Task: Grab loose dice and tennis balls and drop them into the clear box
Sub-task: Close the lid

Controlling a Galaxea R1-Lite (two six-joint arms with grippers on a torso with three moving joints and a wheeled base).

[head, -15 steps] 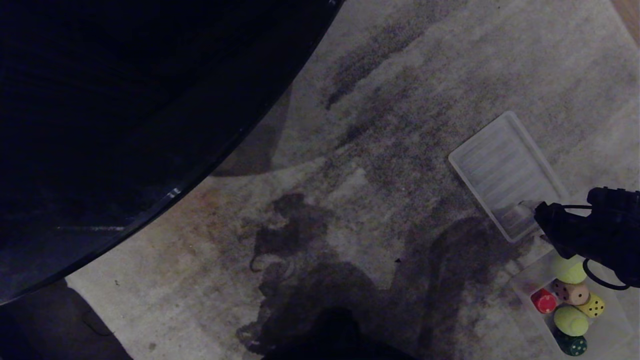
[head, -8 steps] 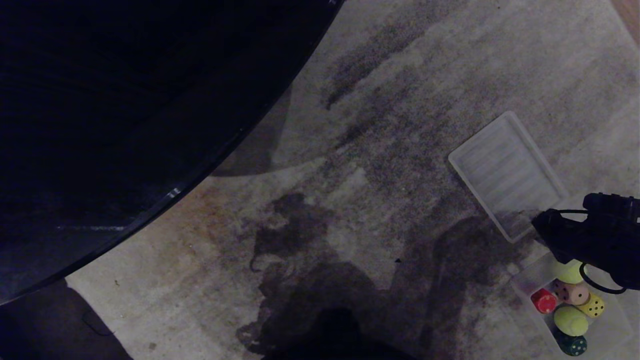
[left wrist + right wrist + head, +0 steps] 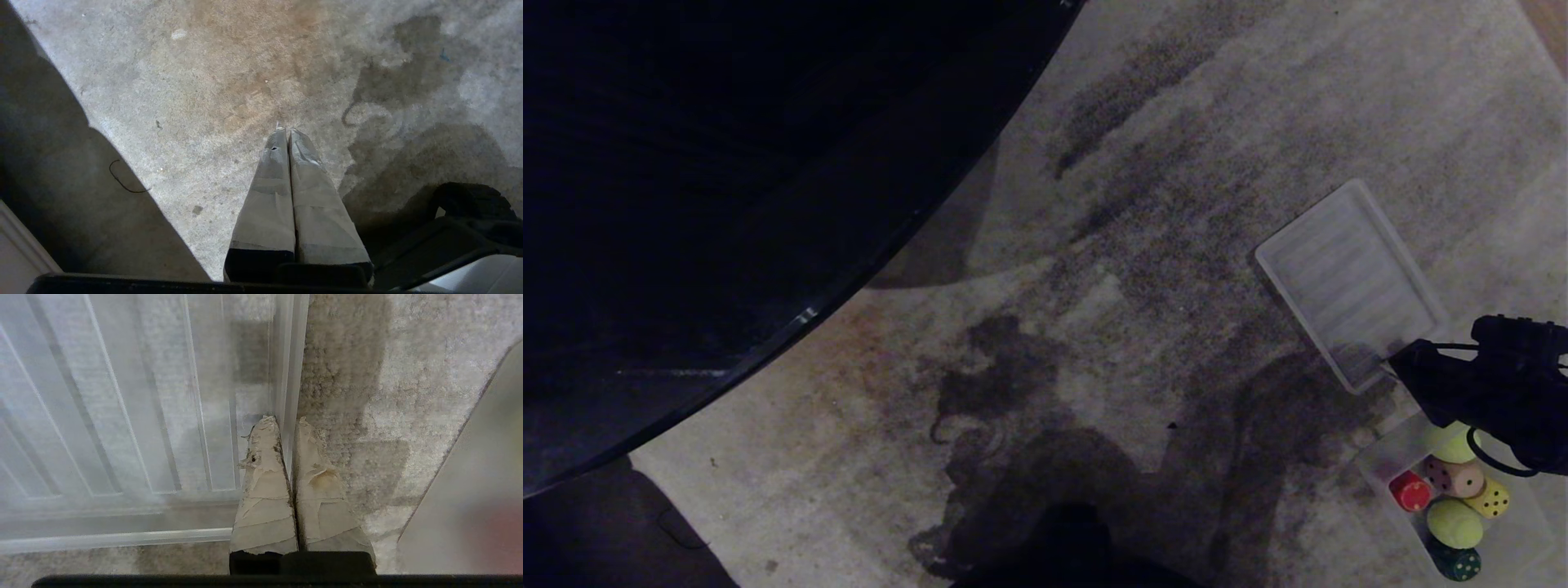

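The clear box (image 3: 1376, 467) stands on the carpet at the lower right. In it lie a red die (image 3: 1410, 492), a beige die (image 3: 1459, 478), a yellow die (image 3: 1494, 500), a dark green die (image 3: 1459, 563) and two tennis balls (image 3: 1454, 523) (image 3: 1458, 447). My right gripper (image 3: 1398, 359) hangs just beyond the box, at the near corner of a flat ribbed clear lid (image 3: 1339, 273). Its taped fingers (image 3: 265, 465) are shut on the lid's rim (image 3: 292, 355), which runs between the tips. The box wall (image 3: 470, 498) shows beside it. The left gripper (image 3: 287, 130) is shut and empty above bare carpet.
A dark round table top (image 3: 727, 204) fills the upper left. The grey carpet (image 3: 1094, 204) carries dark stains in the middle. A dark shape (image 3: 1062, 547) lies at the bottom edge. A strip of wood floor (image 3: 1553, 20) shows at the top right corner.
The right gripper has closed its fingers on the lid's rim at the corner near the box. The arm has sunk a little. The dice and balls have stayed put.
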